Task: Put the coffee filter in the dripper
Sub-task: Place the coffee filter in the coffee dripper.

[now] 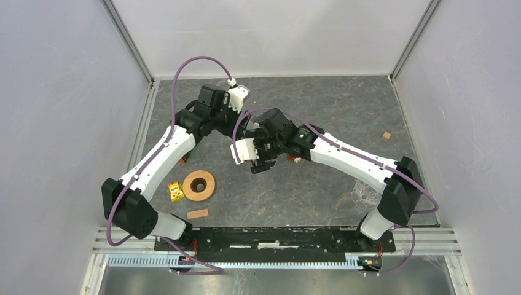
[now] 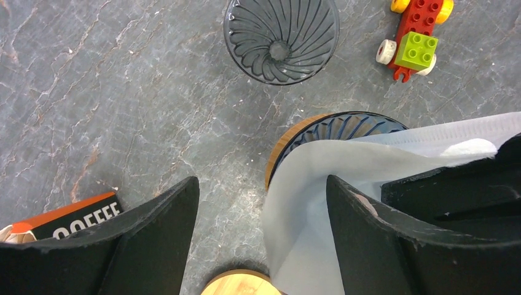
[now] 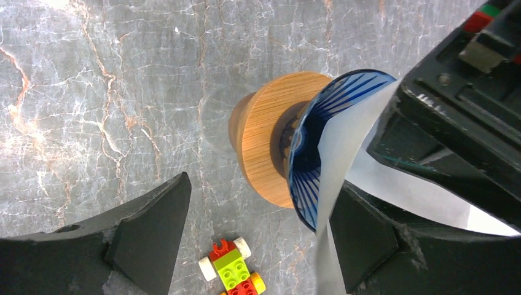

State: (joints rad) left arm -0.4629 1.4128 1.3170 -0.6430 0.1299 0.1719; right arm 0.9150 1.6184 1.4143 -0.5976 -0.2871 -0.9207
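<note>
The dripper is blue ribbed glass on a round wooden collar; it also shows in the right wrist view. The white paper coffee filter lies partly in its bowl and drapes over the rim, also seen in the right wrist view. My left gripper is open, with the filter resting against its right finger. My right gripper is open beside the dripper, its right finger against the filter. In the top view both grippers meet mid-table and hide the dripper.
A second, grey glass dripper and a toy brick car lie near. An orange coffee box is to the left. A wooden ring, yellow block, wooden block, small cube and clear glass piece lie around.
</note>
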